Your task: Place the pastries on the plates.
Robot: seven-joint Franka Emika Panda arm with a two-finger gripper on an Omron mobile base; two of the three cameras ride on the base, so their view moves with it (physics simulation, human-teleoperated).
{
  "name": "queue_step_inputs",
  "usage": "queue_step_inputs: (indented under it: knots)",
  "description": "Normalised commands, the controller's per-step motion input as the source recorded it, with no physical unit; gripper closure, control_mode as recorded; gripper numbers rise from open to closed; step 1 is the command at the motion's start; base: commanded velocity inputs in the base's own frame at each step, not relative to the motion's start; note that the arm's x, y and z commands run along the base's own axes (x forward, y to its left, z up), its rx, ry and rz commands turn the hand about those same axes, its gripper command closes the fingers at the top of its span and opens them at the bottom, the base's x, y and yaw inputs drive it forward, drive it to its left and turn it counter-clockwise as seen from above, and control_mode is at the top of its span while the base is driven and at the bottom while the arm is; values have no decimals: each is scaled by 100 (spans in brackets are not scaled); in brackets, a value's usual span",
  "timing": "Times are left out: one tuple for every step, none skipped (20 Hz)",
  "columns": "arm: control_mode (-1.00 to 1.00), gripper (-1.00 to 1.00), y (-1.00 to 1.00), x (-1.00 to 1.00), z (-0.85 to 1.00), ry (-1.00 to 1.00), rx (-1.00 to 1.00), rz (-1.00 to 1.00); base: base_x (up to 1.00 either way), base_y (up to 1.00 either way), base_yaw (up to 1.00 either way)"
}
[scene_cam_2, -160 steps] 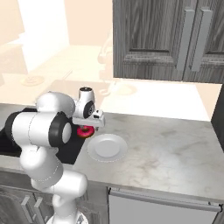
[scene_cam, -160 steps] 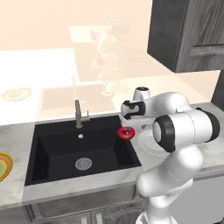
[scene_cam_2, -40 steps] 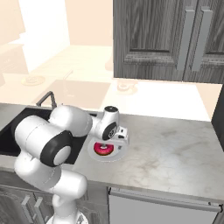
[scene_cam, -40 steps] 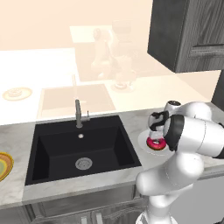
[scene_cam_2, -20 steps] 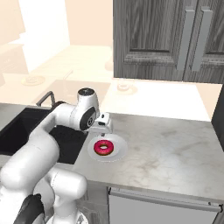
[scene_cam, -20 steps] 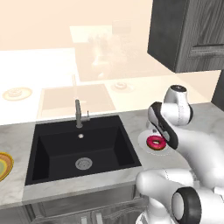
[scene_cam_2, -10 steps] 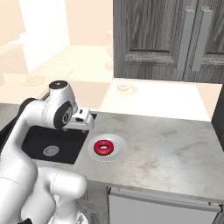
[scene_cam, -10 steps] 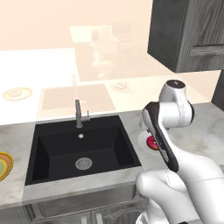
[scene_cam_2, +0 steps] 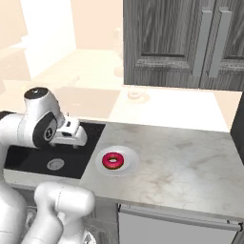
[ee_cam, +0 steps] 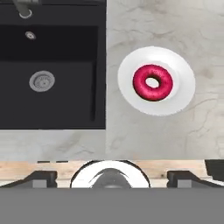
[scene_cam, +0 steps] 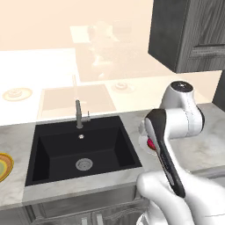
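Note:
A red-pink iced doughnut (scene_cam_2: 113, 161) (ee_cam: 152, 82) lies centred on the pale white plate (scene_cam_2: 128, 164) (ee_cam: 181, 94), on the counter just right of the sink. In the left base view the doughnut (scene_cam: 150, 144) peeks out from behind my arm. My gripper (scene_cam_2: 75, 138) (ee_cam: 113, 178) hangs high over the sink's right edge, left of that plate, open and holding nothing, its fingertips (ee_cam: 41, 177) wide apart. An orange-yellow rimmed plate (scene_cam: 3, 166) sits at the far left of the counter, cut by the frame edge.
The black sink (scene_cam: 81, 149) (ee_cam: 48, 74) with its faucet (scene_cam: 79, 114) lies left of the white plate. Marble counter (scene_cam_2: 190, 167) stretches to the right. Dark wall cabinets (scene_cam_2: 181, 43) hang above the back.
The gripper let the doughnut go on the white plate, rose, and swung left toward the sink. The doughnut stays on the plate.

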Motion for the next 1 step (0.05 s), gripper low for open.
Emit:
queue_step_inputs:
  knots:
    - [-100,-100,9,-59,15,-2,0,0,0,0,0]
